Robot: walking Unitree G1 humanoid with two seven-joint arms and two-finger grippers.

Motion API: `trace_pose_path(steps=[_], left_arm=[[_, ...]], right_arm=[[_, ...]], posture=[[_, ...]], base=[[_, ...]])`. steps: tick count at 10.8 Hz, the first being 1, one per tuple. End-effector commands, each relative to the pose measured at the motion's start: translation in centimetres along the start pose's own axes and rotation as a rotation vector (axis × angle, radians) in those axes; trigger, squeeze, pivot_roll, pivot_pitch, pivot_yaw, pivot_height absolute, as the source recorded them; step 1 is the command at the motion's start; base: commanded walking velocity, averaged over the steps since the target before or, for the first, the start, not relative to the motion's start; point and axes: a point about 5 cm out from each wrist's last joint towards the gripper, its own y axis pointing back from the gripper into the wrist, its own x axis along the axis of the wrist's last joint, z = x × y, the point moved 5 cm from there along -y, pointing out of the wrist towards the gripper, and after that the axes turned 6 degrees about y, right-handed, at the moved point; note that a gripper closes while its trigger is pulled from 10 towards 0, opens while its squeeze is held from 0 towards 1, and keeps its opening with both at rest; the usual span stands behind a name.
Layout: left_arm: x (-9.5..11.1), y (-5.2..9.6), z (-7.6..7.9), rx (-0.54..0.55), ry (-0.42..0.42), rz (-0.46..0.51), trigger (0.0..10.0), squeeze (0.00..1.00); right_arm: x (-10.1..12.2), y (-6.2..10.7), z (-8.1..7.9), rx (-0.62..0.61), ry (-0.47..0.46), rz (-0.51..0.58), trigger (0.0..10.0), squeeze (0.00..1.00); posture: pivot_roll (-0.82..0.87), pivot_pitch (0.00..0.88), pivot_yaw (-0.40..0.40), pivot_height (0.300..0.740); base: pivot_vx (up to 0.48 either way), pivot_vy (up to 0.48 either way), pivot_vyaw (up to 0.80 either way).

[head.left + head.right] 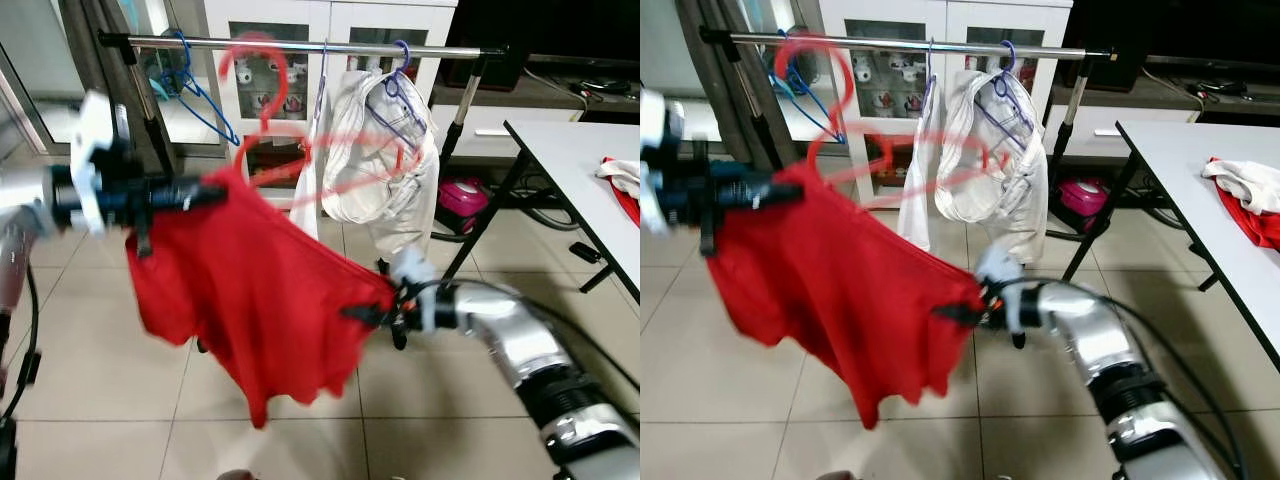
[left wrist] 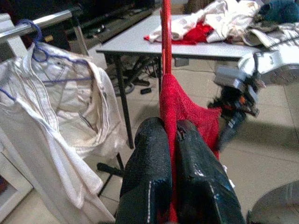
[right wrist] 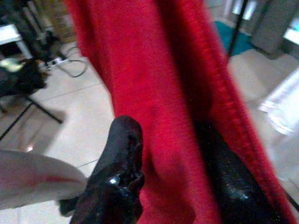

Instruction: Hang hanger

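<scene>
Left eye view: both grippers pinch one red garment (image 1: 250, 290); three hangers on rail (image 1: 300, 44).

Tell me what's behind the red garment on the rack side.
Behind the red garment, a white garment hangs on the rail with a blue hanger; the floor below it is bare.
</scene>
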Motion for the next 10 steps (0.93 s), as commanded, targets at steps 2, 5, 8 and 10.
trace_pose_path(steps=[2,5,8,10], left_arm=[[0.4,0.8,0.9,-0.005,-0.022,0.004,0.0,0.0],[-1.7,1.3,2.2,-0.009,-0.05,-0.106,0.0,0.0],[-1.9,1.8,5.0,-0.077,-0.017,-0.131,0.0,0.0],[-4.1,2.9,6.9,-0.116,0.048,-0.232,0.0,0.0]], right_arm=[[-0.2,2.2,2.5,-0.132,0.013,-0.026,0.0,0.0],[0.4,5.3,7.1,-0.405,0.067,-0.045,0.0,0.0],[1.5,7.0,9.0,-0.499,0.098,-0.037,0.0,0.0],[2.2,8.7,10.8,-0.564,0.14,-0.072,0.0,0.0]], posture=[[-0.04,0.0,0.011,0.74],[-0.04,0.0,0.004,0.74],[-0.04,0.0,-0.002,0.74],[-0.03,0.0,-0.012,0.74]], base=[[0.0,0.0,0.0],[0.0,0.0,0.0],[0.0,0.0,0.0],[0.0,0.0,0.0]])
